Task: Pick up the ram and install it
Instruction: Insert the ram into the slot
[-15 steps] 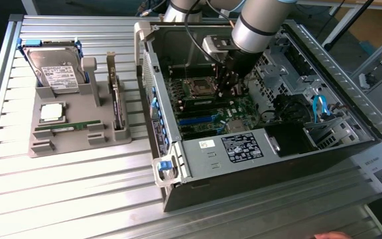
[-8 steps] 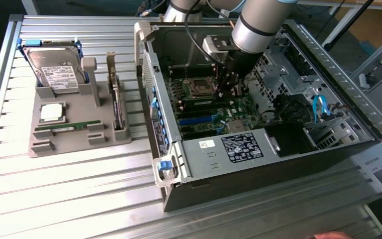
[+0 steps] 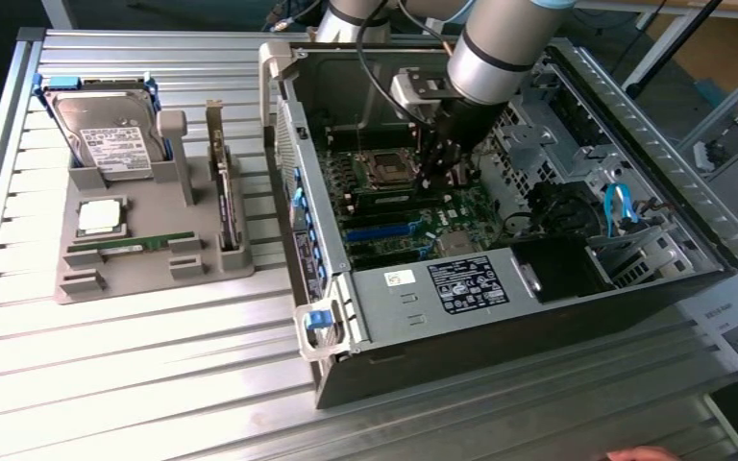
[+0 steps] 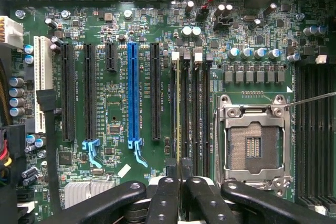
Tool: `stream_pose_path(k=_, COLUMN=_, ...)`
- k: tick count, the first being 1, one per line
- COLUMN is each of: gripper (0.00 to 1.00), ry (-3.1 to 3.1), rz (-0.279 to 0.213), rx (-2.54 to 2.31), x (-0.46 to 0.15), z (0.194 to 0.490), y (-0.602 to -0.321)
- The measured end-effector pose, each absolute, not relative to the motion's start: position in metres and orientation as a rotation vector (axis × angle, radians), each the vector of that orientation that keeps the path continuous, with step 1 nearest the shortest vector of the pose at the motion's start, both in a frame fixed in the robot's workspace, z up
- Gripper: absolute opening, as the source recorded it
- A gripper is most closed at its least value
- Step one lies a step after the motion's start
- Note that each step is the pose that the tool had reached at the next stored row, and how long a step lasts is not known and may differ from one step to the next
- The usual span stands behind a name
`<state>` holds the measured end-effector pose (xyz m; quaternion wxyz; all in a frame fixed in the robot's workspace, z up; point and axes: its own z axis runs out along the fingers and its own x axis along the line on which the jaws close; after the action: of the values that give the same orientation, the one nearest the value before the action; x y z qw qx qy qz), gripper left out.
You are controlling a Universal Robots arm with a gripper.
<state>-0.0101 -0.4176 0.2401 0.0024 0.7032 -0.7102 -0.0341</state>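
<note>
**Ram on edge over the slots beside the socket**

Standing by the desk [image 3: 151,375], I see the arm reaching down into the open computer case [image 3: 395,288]. The tool [image 4: 181,182] hangs just beside the empty processor socket [image 4: 254,145]. Its two fingers are drawn almost together, and as far as I can judge they pinch the ram [image 4: 178,108], which shows as a thin yellow-green edge between them.

What matters here is the line-up. The ram's long axis runs straight out from the tool's tips, parallel to the bank of memory slots [image 4: 198,108] beside the socket and to the socket's near side. It sits over the slot farthest from the socket. I cannot tell whether it is seated or only resting on top.

Well away from the socket, outside the case, a similar green stick [image 3: 126,247] stands on edge in the grey tray [image 3: 151,279].
</note>
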Motion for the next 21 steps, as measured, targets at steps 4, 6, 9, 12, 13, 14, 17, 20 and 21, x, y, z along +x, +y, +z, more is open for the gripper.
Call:
stream_pose_path(k=4, gripper=0.12, ry=-2.228, rz=-0.107, rx=2.206, x=-0.0101, z=0.2397, y=-0.4176)
stream_pose_path(k=6, gripper=0.12, ry=-2.228, rz=-0.107, rx=2.206, x=-0.0101, z=0.2393, y=-0.4176)
stream_pose_path(k=9, gripper=0.12, ry=-2.228, rz=-0.107, rx=2.206, x=-0.0101, z=0.2389, y=-0.4176)
stream_pose_path(k=12, gripper=0.12, ry=-2.228, rz=-0.107, rx=2.206, x=-0.0101, z=0.2384, y=-0.4176)
stream_pose_path(k=13, gripper=0.12, ry=-2.228, rz=-0.107, rx=2.206, x=-0.0101, z=0.238, y=-0.4176)
stream_pose_path(k=14, gripper=0.12, ry=-2.228, rz=-0.107, rx=2.206, x=-0.0101, z=0.2377, y=-0.4176)
stream_pose_path(k=17, gripper=0.12, ry=-2.228, rz=-0.107, rx=2.206, x=-0.0101, z=0.2369, y=-0.4176)
stream_pose_path(k=20, gripper=0.12, ry=-2.228, rz=-0.107, rx=2.206, x=-0.0101, z=0.2359, y=-0.4176)
stream_pose_path(k=21, gripper=0.12, ry=-2.228, rz=-0.107, rx=2.206, x=-0.0101, z=0.2355, y=-0.4176)
